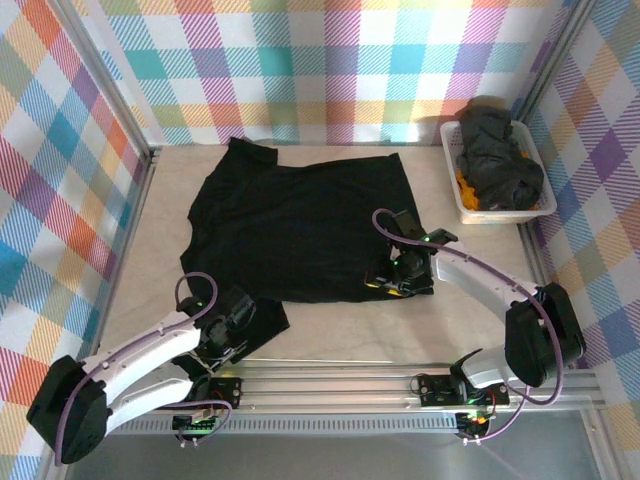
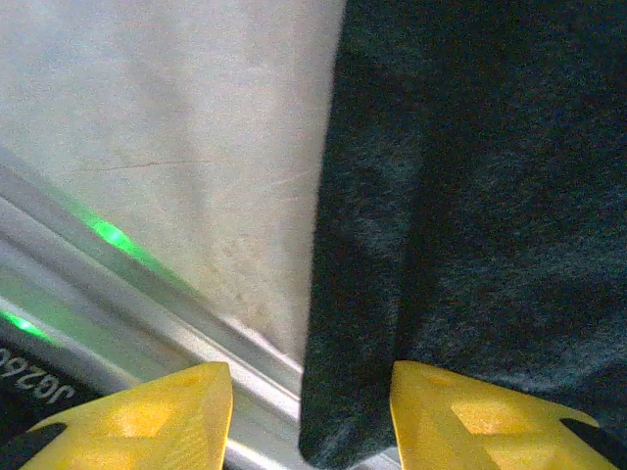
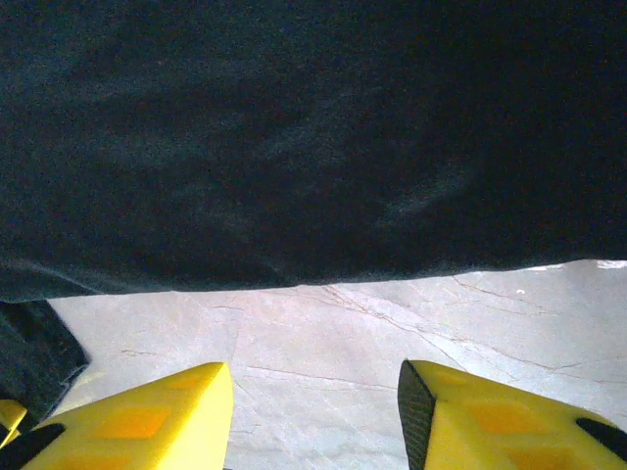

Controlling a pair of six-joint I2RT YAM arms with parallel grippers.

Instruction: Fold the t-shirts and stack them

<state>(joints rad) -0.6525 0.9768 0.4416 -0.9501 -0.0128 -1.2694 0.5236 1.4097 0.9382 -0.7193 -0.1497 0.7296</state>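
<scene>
- At the left hand (image 2: 312,397), near the near-left corner of the counter (image 1: 340,335): roughly half open, gripping nothing. One yellow finger (image 2: 167,416) over the metal rail, the other over cloth, with a loose black edge lying in the gap.
- At the right hand (image 3: 315,392): also part open and empty, low over bare counter, just short of the cloth's near edge by its near-right corner.
- Further out, the t-shirt (image 1: 300,225): spread flat across the middle of the counter, with a flap, probably a sleeve, reaching toward the near edge on the left.
- At the far-right corner: more t-shirts (image 1: 500,160) heaped in a white basket (image 1: 450,175), an orange item (image 1: 467,185) tucked beside them.
- Handling, by judgement: soft, light, limp, not fragile. Likely to sag and bunch if lifted at a single point. Thin against the counter, so calls for a low pinch at an edge. Best taken at two corners of one edge, hands well apart, to carry a straight fold.
- From overhead: the whole outline, both arms and the basket, but little of the jaws.
- From the left wrist: the cloth edge between the fingers, plus a metal rail (image 2: 118,284) along the near edge.
- From the right wrist: a strip of bare counter between fingers and cloth, so no contact, though overhead suggests touching.
</scene>
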